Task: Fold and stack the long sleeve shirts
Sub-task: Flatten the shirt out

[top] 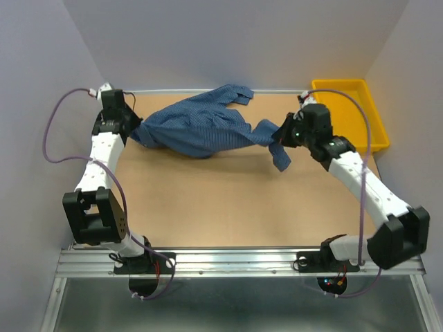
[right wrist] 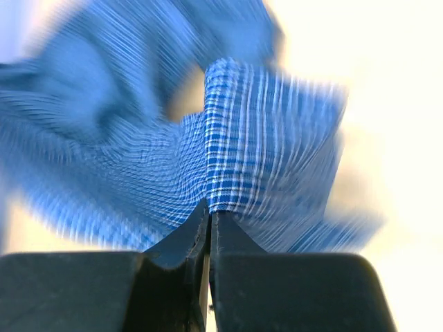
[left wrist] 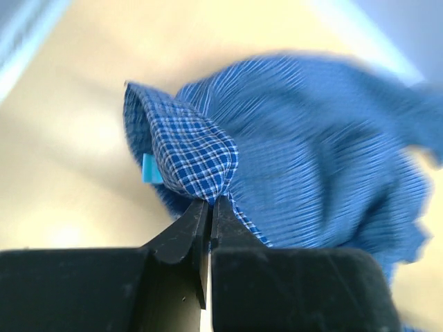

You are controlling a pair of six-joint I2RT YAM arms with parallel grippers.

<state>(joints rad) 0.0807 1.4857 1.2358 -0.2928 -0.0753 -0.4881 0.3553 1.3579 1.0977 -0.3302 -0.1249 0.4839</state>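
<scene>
One blue checked long sleeve shirt (top: pixel 201 128) hangs bunched and stretched between my two arms over the far half of the table. My left gripper (top: pixel 138 131) is shut on its left end; in the left wrist view the black jaws (left wrist: pixel 210 202) pinch a fold of checked cloth (left wrist: pixel 197 155). At the right end my right gripper (top: pixel 280 131) is shut on the cloth too, with a flap hanging below it (top: pixel 281 158). In the right wrist view the jaws (right wrist: pixel 210 211) meet on a checked fold (right wrist: pixel 242 159). A sleeve (top: pixel 235 93) trails toward the back edge.
A yellow bin (top: pixel 349 114) stands at the back right corner, just behind the right arm. The brown tabletop (top: pixel 228 200) lies under the shirt. Grey walls close in the left, back and right sides.
</scene>
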